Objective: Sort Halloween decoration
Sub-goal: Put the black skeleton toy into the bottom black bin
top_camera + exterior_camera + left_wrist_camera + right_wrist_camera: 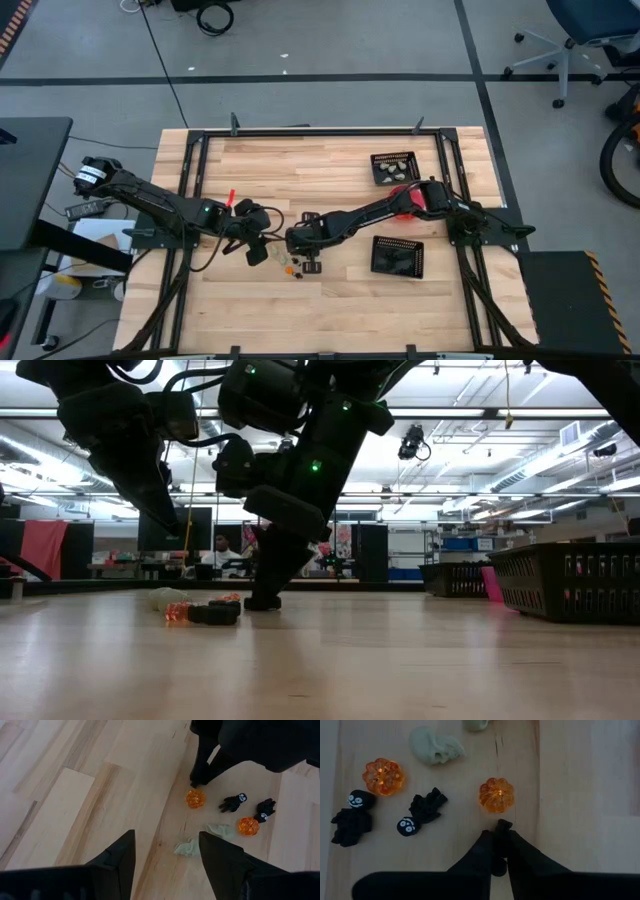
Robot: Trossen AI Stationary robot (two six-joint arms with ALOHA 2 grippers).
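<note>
The Halloween decoration lies as a small cluster on the wooden table (pixel 330 300): two orange pumpkins (pixel 496 795) (pixel 382 776), two black figures (pixel 422 810) (pixel 352 817) and pale skulls (pixel 436 745). My right gripper (pixel 499 832) stands at the table beside the nearer pumpkin, its fingers shut, with a small black trinket (pixel 504 824) showing at their tips. My left gripper (pixel 166 834) hovers open above the cluster's edge, over a pale skull (pixel 187 847), and touches nothing. My right gripper pinches a small black trinket (pixel 504 824) between its two fingertips; only a bit of it sticks out past them. The fingers (pixel 197 772) come steeply from above, slanting down, with their tips at the table surface right next to the orange pumpkin (pixel 195 798).
Two square black mesh trays stand on the table's right half, one farther back (pixel 393 167) and one nearer (pixel 397 256). A pink-red bowl (pixel 405 200) sits between them under my right arm. Bare wood lies along the near edge and far left.
</note>
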